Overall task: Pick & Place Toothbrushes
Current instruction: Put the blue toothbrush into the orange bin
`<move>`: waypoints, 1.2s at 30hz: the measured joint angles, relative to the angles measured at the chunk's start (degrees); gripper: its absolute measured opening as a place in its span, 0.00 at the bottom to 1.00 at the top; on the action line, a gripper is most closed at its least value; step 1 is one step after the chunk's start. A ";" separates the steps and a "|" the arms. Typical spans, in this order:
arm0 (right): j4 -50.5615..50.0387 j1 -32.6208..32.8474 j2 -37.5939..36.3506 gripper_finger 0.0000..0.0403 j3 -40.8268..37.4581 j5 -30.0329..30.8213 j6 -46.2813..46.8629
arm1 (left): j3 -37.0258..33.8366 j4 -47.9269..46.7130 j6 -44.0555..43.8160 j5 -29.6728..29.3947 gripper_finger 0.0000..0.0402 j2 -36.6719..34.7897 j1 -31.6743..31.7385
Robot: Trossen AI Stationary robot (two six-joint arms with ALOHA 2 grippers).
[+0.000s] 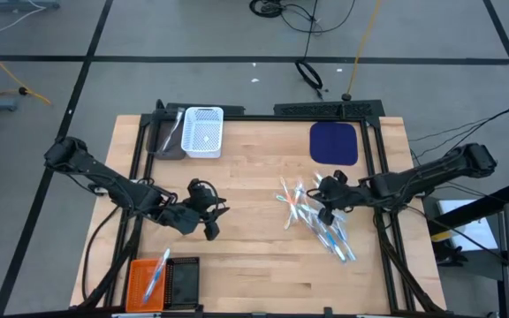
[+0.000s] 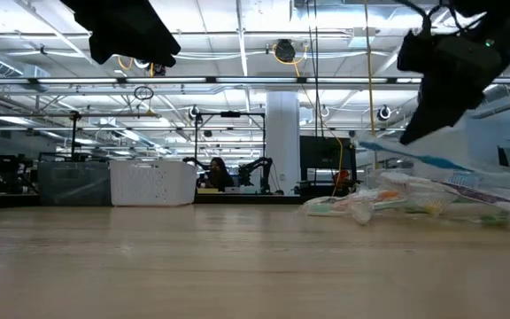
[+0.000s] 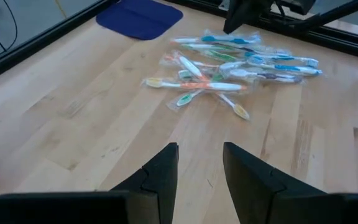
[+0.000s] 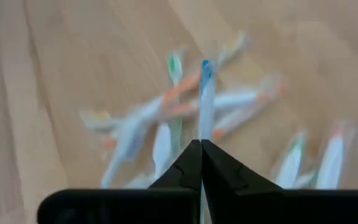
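Right gripper (image 4: 201,149) jaws clamped on a blue-and-white toothbrush (image 4: 205,93) above the pile (image 1: 312,216); left gripper (image 3: 201,171) jaws half open, empty, mid-desk.

No readable text, labels, brand names, numbers or signs appear anywhere on the table or in the room.

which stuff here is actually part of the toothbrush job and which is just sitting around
Part of the job:
- pile of toothbrushes
- blue toothbrush pinched in the right gripper
- orange basket with a toothbrush in it
- white basket
- grey tray
- left gripper, open, empty

Just lying about:
- dark blue mat
- black basket
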 joint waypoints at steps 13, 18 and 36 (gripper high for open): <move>24.01 3.11 0.00 0.00 0.95 4.54 -15.27 | 0.00 10.04 5.26 -0.10 0.32 -0.02 0.00; 33.52 4.82 0.48 0.00 0.95 4.56 -20.49 | 0.00 14.54 7.40 -0.10 0.32 -0.02 0.55; 62.12 6.20 8.85 0.00 0.97 4.15 -33.10 | 0.07 40.26 17.89 7.99 0.32 12.20 5.91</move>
